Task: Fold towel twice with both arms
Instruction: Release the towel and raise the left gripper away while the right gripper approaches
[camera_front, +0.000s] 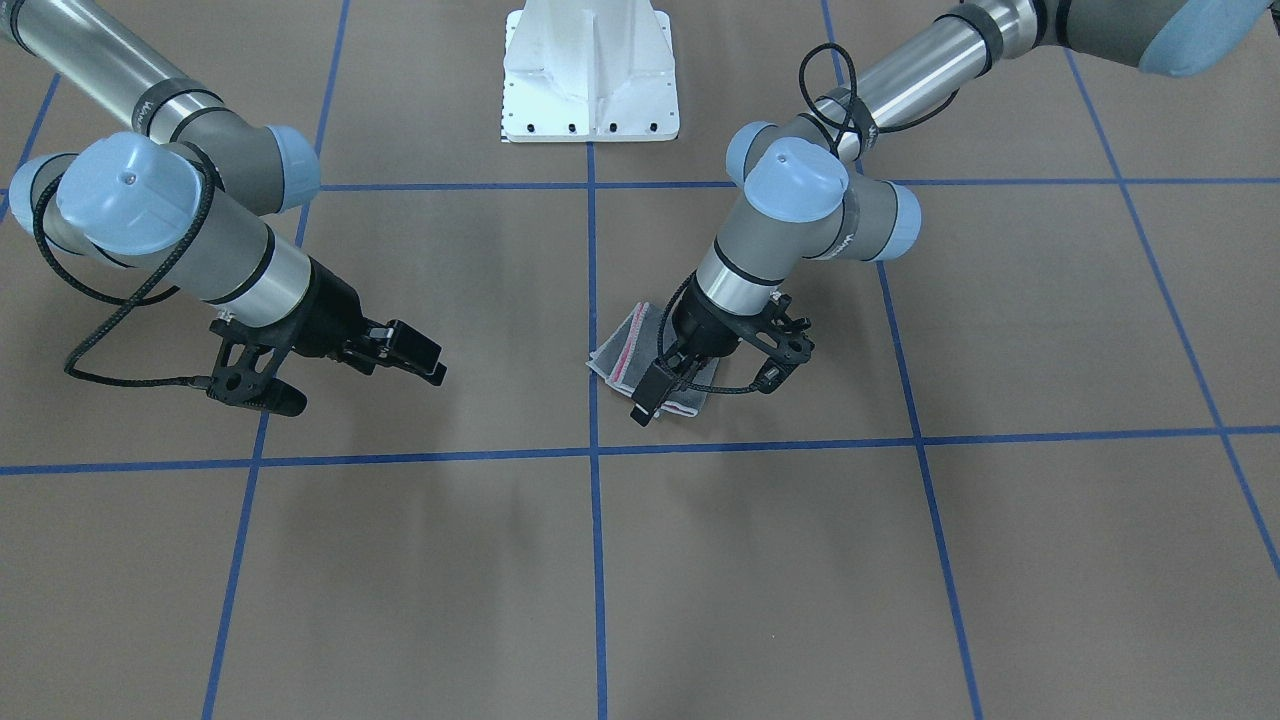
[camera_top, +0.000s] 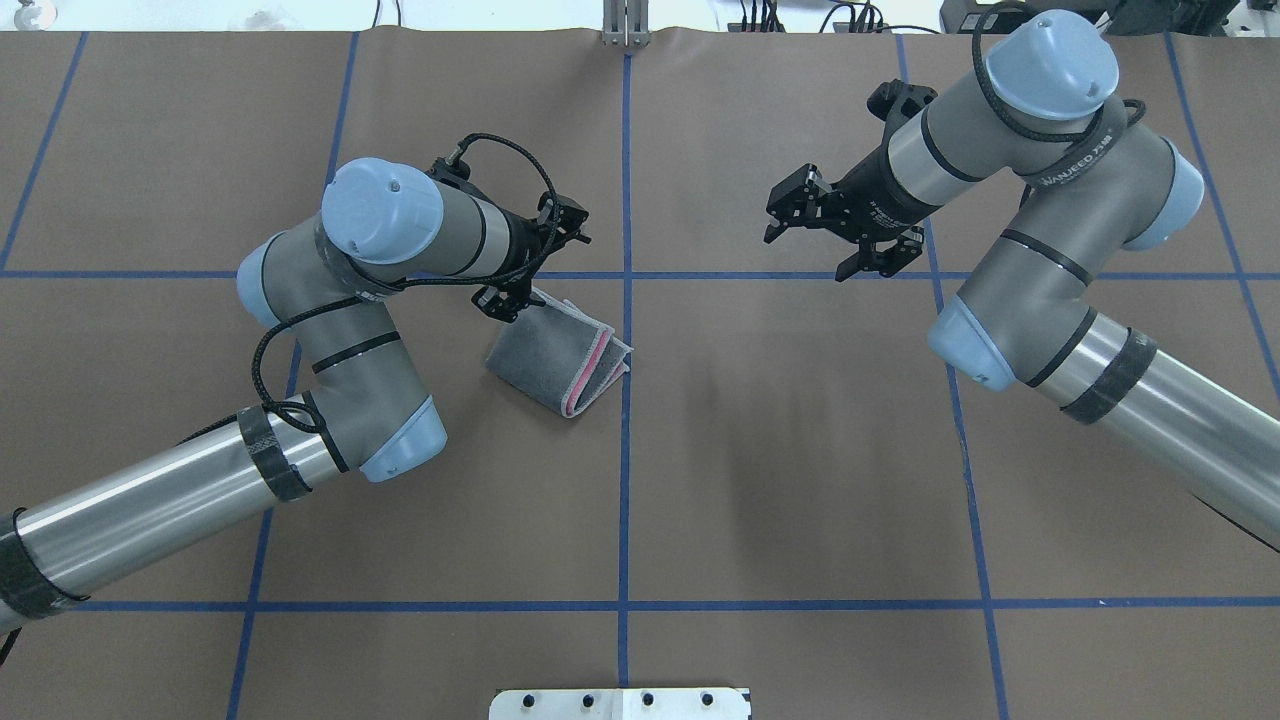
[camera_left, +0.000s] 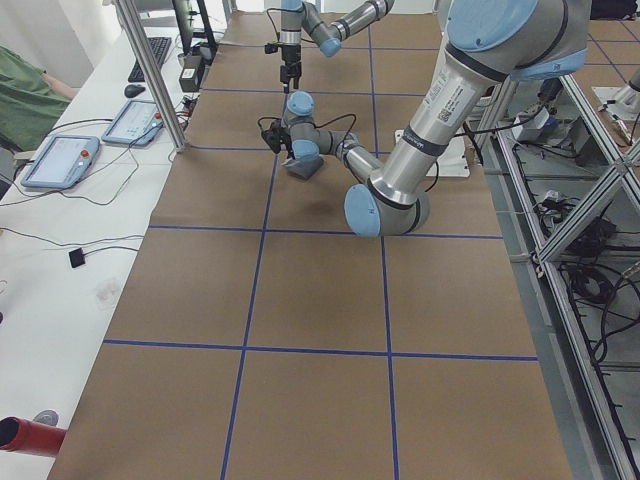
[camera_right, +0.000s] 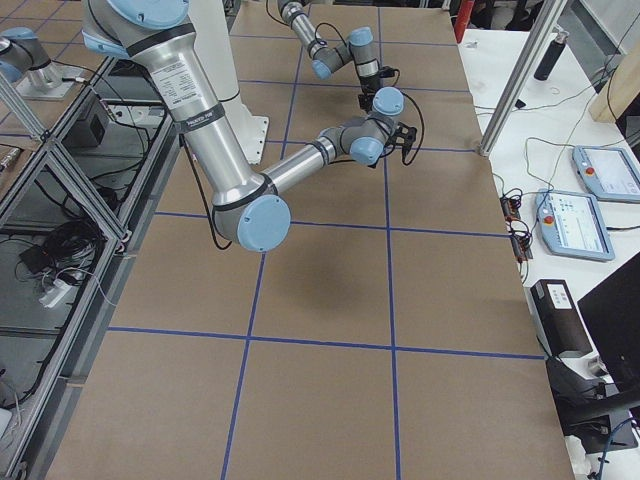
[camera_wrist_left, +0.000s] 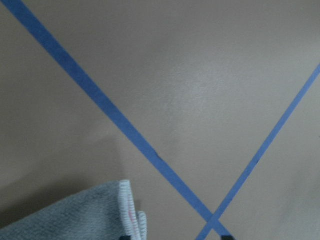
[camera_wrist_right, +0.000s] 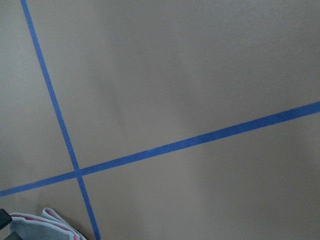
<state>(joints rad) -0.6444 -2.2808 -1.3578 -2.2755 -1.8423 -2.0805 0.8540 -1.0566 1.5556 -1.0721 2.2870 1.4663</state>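
Overhead exterior: left tool (camera_top: 505, 303) spread at towel (camera_top: 550, 355) corner; right tool (camera_top: 785, 215) spread, well apart.

We work under bright, even light from above, and the desk (camera_top: 800, 520) shows no hard glare. Shadows are soft and smeared. In the overhead view a faint patch lies on the desk near the right arm (camera_top: 1040, 270), and in the left wrist view a darker one sits beside the towel (camera_wrist_left: 75, 217). The left arm (camera_top: 130, 515) carries white streaks along its steel tube. Both wrist views look slightly soft, and the left one has a pale sheen.
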